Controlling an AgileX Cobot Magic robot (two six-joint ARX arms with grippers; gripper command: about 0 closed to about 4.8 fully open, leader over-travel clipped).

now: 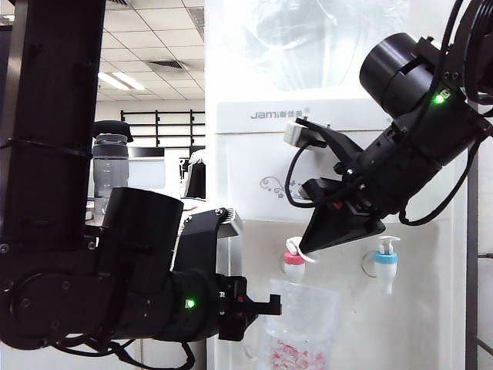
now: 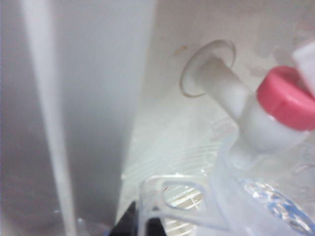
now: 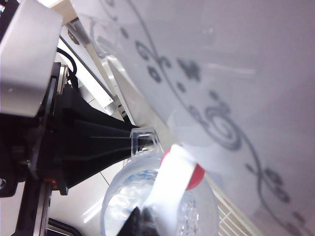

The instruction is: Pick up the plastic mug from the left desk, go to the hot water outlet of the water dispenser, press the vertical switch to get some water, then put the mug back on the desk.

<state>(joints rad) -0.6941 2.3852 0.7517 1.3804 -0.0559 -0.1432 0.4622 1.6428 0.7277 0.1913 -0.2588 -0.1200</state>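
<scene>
You have two arms, two taps and one mug in front of you. The left gripper [image 1: 266, 308] sits low at the front of the water dispenser [image 1: 262, 166], its jaws clamped on the thin handle of the plastic mug [image 1: 300, 327], which hangs directly under the hot water outlet [image 1: 294, 266], the tap with the red collar. The right gripper [image 1: 312, 248] comes down from the upper right with its jaws together, its tip against the vertical switch [image 1: 293, 247] on top of that tap. The second tap [image 1: 385, 266], with a blue collar, stands to the right with nothing under it. In the left wrist view you see only the dark tip of the left gripper [image 2: 140, 223] at the mug's handle, and the mug [image 2: 266, 201] is cut off by the picture's edge; the red-collared tap [image 2: 283, 98] sits just above its rim. In the right wrist view the right gripper [image 3: 140, 216] shows just its tip beside the white lever [image 3: 172, 177], with the mug [image 3: 128, 196] below. You cannot tell whether water is running. The bottle [image 1: 323, 38] on top of the dispenser is washed out by glare, and the mug's bottom is cut off in the exterior view. One grey bottle [image 1: 110, 162] stands in the background, partly behind the left arm.
</scene>
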